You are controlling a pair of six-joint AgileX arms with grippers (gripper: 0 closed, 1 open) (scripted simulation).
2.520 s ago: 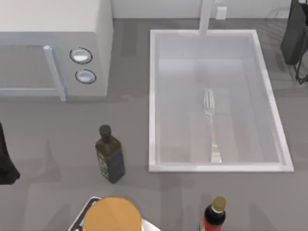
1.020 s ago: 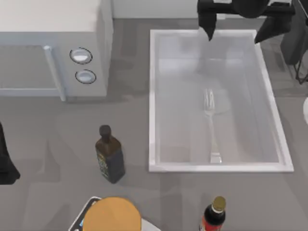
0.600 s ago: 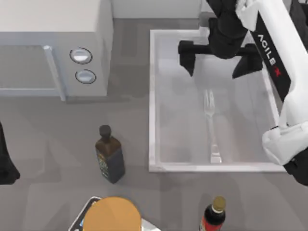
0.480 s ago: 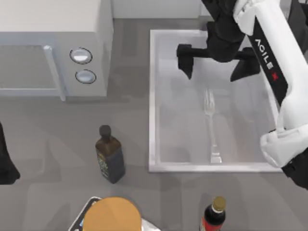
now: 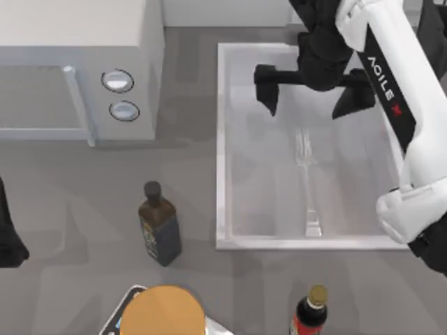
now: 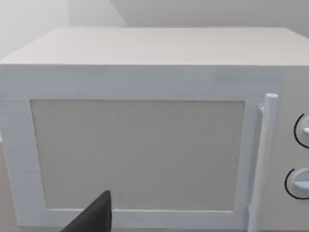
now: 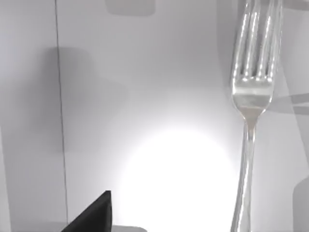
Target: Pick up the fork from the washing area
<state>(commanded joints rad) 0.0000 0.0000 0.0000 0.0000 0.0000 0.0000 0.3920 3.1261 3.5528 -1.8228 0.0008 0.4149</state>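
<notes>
Grey tabletop, large white rectangular sink basin point(image 5: 222, 146). Slim silver metal fork point(image 5: 306, 181) lies flat inside the basin, tines toward its faucet end. Right gripper point(image 5: 311, 87) hovers beyond the tines, jaws wide apart. Advice: centre over handle, straddle crosswise, descend, close. Left arm parked facing white microwave point(image 6: 145, 130).

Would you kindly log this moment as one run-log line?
right gripper: open, over sink far end | fork: flat in basin, ungrasped | left arm: parked at table's left
</notes>
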